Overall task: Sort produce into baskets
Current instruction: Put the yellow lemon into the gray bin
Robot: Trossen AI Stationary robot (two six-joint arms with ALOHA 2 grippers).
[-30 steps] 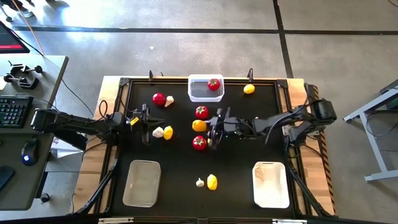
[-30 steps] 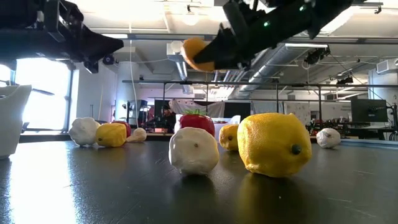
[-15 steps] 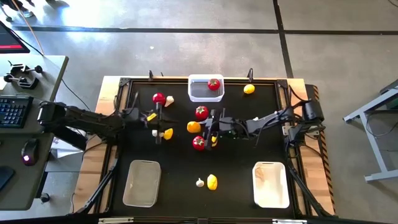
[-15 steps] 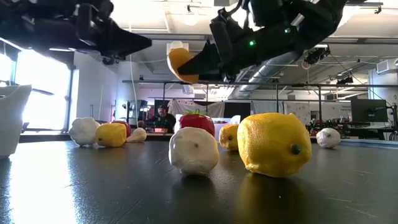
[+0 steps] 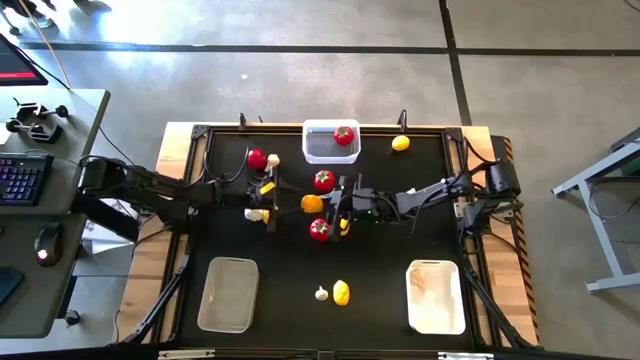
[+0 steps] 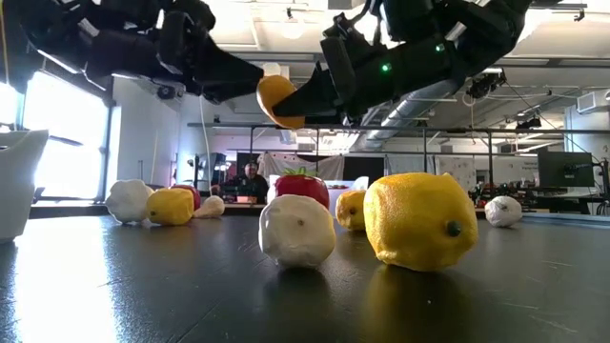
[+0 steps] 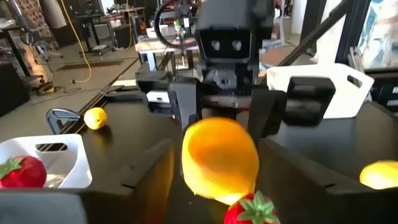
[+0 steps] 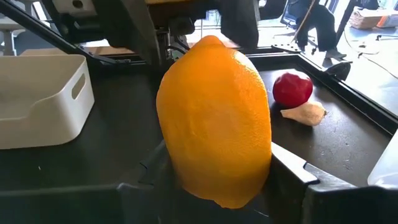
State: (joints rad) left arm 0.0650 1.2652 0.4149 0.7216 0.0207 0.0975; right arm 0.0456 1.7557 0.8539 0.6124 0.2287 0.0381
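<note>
An orange lemon [image 5: 312, 203] hangs above the table's middle, with my right gripper [image 5: 326, 205] shut on it. My left gripper [image 5: 280, 196] stands open just to the lemon's left, level with it and pointing at it. In the left wrist view its two fingers [image 7: 149, 171] frame the lemon [image 7: 221, 158] without reaching it. Red tomatoes [image 5: 324, 181], [image 5: 320, 229] lie on the mat beside and below the lemon. The clear basket [image 5: 318, 150] at the far edge holds one tomato [image 5: 344, 135]. A beige basket [image 5: 228, 293] and a white basket [image 5: 436, 296] stand near the front edge. My right gripper pinches the lemon between its two fingers [image 8: 287, 171], one on each long side [image 8: 261, 155]. The fingers come level from the table's right. The lemon is lifted clear of the mat, and its free end [image 6: 272, 95] sticks out toward my left gripper.
A tomato [image 5: 256, 158] and a garlic [image 5: 272, 160] lie at the far left, and a garlic [image 5: 255, 213] lies under my left gripper. One lemon [image 5: 400, 143] sits at the far right. A garlic [image 5: 321, 293] and a lemon [image 5: 341, 292] lie near the front.
My left gripper has gone toward the table's right edge, closing in on the held lemon, and has opened. My right gripper first shifted a little toward the left with the lemon, then kept still.
</note>
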